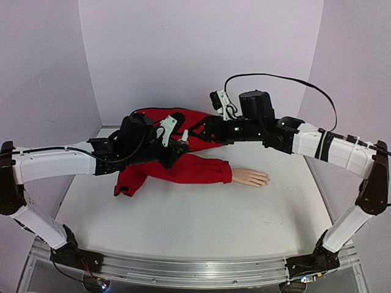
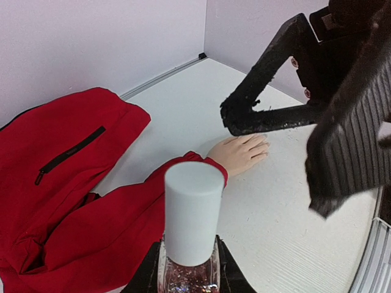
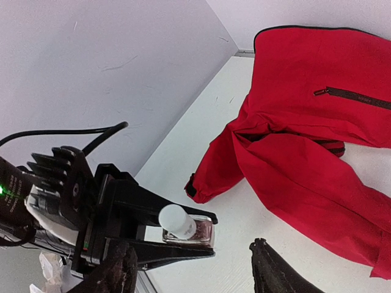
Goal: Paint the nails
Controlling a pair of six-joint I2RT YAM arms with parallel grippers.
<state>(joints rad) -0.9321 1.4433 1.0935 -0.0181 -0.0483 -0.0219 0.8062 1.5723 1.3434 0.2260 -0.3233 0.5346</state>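
The nails [image 1: 265, 179] sit at the finger ends of the pale hand [image 1: 249, 177], flat on the table [image 1: 183, 226] at 3 o'clock of the red sleeve [image 1: 195, 170]. The left gripper [image 1: 181, 148] is clamped on the glass bottle [image 1: 183, 140] at 10 o'clock of the hand; the right gripper [image 3: 192, 256] has its jaws wide and empty near the white cap [image 3: 177, 220]. The nails look tiny, hard and smooth, nothing to grasp, and the hand likely light and easily nudged, so take hold of the cap's sides instead.

White table [image 1: 183, 226]: one red jacket [image 1: 201, 170], spread flat, centre-left of the top view; one pale mannequin hand [image 1: 250, 177], palm down, at the sleeve end, centre-right.
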